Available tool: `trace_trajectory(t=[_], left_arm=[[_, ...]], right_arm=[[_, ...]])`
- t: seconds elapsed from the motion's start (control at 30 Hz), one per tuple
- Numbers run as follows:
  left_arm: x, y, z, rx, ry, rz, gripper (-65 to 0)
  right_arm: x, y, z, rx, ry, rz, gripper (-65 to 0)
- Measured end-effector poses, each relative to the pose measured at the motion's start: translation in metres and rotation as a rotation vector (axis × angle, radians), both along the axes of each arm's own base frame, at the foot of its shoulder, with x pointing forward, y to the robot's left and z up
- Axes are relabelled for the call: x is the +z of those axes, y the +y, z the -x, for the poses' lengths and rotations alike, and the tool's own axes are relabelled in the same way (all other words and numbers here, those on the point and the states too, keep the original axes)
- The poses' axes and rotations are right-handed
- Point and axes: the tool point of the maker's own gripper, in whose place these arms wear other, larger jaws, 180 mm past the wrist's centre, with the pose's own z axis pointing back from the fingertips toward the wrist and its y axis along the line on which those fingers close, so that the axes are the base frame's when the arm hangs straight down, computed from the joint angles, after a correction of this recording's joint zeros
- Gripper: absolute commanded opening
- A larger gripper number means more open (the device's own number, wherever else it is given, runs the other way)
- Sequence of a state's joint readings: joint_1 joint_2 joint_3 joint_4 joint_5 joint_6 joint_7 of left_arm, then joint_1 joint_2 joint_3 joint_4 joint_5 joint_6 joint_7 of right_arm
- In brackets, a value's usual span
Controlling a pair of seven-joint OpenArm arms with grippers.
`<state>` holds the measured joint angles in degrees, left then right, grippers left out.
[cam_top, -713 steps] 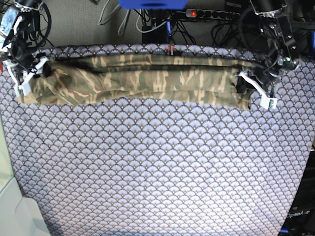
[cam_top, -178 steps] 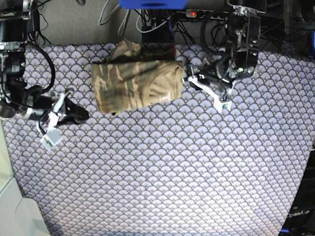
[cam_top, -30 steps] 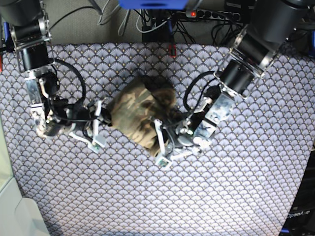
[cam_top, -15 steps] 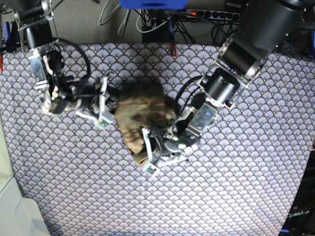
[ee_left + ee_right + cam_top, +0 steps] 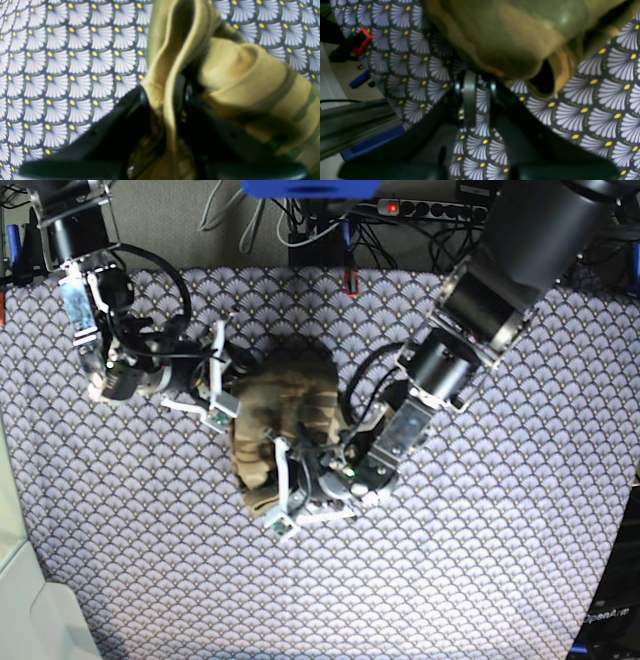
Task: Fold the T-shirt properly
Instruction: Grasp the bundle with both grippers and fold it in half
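The camouflage T-shirt (image 5: 285, 405) lies as a small folded bundle in the middle of the table. My left gripper (image 5: 283, 492) is at its near edge. In the left wrist view the left gripper (image 5: 163, 95) is shut on a tan fold of the T-shirt (image 5: 250, 75). My right gripper (image 5: 224, 385) is at the bundle's upper left edge. In the right wrist view the right gripper (image 5: 477, 82) has its narrow tips closed at the rim of the T-shirt (image 5: 507, 32), which bulges just beyond them.
A purple-grey fan-scale cloth (image 5: 450, 580) covers the whole table. Cables and a power strip (image 5: 430, 208) run behind the far edge. A red clip (image 5: 361, 41) sits at the table's edge. A white bin (image 5: 30, 625) is at the near left.
The bundle has turned and shifted slightly left. My right gripper moved up toward the far side with its edge. My left gripper slid left along the near edge.
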<state>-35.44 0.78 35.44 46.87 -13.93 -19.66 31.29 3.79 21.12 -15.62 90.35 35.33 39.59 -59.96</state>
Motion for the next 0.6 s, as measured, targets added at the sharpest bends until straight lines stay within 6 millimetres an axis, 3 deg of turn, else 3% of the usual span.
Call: trace_trajectory(t=[0.13,0.2,0.37,0.47,0.6], left_arm=[[0.009,-0.002,-0.003,-0.013,-0.023,0.005,-64.3],[0.018,-0.006,-0.004,-0.024,-0.045,0.014,-61.1],[0.041,-0.016,-0.008,-0.055,-0.123,0.027,-35.9],[0.04,-0.017,-0.009,-0.066,-0.145,-0.004,-22.0],[0.026,-0.015,0.001,-0.072,-0.13,-0.026,-17.3]], right_arm=[[0.0,0.0,0.0,0.0,0.0,0.0,-59.4],[0.0,0.0,0.0,0.0,-0.001,0.001,-59.4],[0.0,0.0,-0.001,0.0,-0.002,0.0,-59.4],[0.001,0.0,-0.001,0.0,-0.003,-0.001,-59.4],[0.001,0.0,-0.001,-0.001,-0.004,-0.003,-59.4]])
